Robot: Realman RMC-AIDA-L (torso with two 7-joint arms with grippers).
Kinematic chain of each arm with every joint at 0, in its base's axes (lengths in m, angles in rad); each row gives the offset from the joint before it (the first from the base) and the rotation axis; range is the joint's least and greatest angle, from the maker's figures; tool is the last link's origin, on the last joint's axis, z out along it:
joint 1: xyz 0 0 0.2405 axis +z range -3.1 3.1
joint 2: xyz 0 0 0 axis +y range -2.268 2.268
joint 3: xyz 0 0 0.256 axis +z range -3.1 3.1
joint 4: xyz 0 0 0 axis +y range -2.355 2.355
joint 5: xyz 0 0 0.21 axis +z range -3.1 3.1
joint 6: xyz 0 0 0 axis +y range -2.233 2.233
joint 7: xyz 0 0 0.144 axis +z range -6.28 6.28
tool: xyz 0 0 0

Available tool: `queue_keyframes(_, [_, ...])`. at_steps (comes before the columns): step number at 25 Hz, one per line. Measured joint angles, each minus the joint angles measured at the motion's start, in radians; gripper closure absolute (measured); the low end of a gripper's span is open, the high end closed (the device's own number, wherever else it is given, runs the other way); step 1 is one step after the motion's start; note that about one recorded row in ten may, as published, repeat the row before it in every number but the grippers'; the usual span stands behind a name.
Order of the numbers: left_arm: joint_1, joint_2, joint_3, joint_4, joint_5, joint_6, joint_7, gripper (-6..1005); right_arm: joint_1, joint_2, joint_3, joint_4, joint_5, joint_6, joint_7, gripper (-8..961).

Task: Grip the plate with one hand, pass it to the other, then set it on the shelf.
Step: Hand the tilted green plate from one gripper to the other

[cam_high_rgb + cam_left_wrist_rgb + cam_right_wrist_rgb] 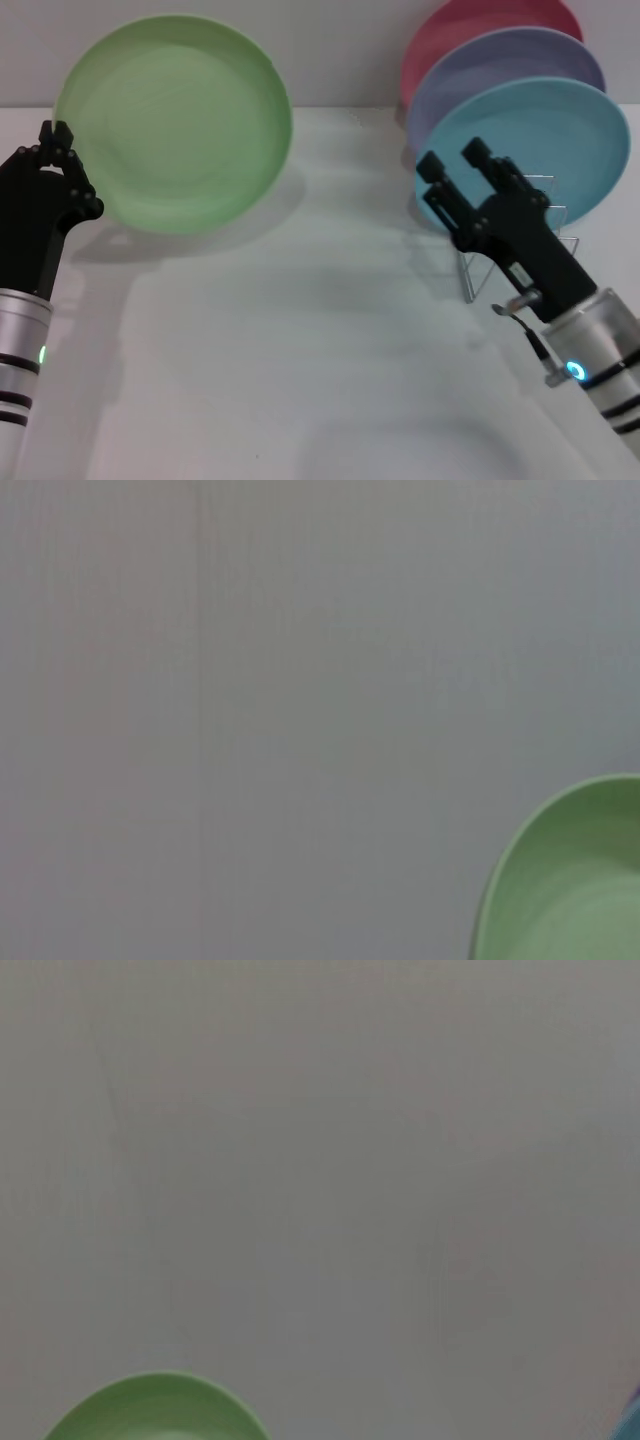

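Left end effector (62, 150) pinches the green plate (175, 120) by its rim, lifted over the worktop (300, 330). Right end effector (455, 165) moves spread before the wire shelf (510, 265); it should approach the free rim squarely.

White matte bench (300, 350) fills most of the head view, lower and centre frame. Plain pale grey wall (340, 50) runs across the top; the bench-wall seam sits level in the upper third. Soft diffuse light, with blurred grey shadows on the bench at upper left and centre right. Both wrist views show mostly flat, featureless grey-white surface (250, 700) (330, 1160), a faint seam and plate edges visible.
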Motion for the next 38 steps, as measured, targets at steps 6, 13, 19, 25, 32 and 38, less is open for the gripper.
queue_keyframes(6, [-0.001,0.0,0.043,-0.023,-0.087,0.011,0.065,967,0.047,-0.001,0.012,0.025,-0.011,0.077,0.0,264])
queue_keyframes(13, [0.005,0.0,0.056,-0.029,-0.104,0.019,0.094,966,0.097,-0.001,0.014,0.045,-0.011,0.153,-0.001,264])
queue_keyframes(19, [0.01,0.0,0.097,-0.039,-0.117,0.029,0.143,966,0.126,0.0,0.039,0.067,-0.011,0.227,-0.002,264])
queue_keyframes(25, [0.009,0.0,0.115,-0.039,-0.117,0.042,0.163,967,0.143,0.002,0.046,0.074,-0.011,0.26,-0.001,265])
queue_keyframes(32, [0.011,0.0,0.136,-0.038,-0.119,0.05,0.169,966,0.16,0.004,0.063,0.08,-0.011,0.302,-0.003,265])
queue_keyframes(38, [0.001,0.0,0.166,-0.032,-0.119,0.051,0.172,966,0.176,0.004,0.079,0.091,-0.011,0.347,-0.003,265])
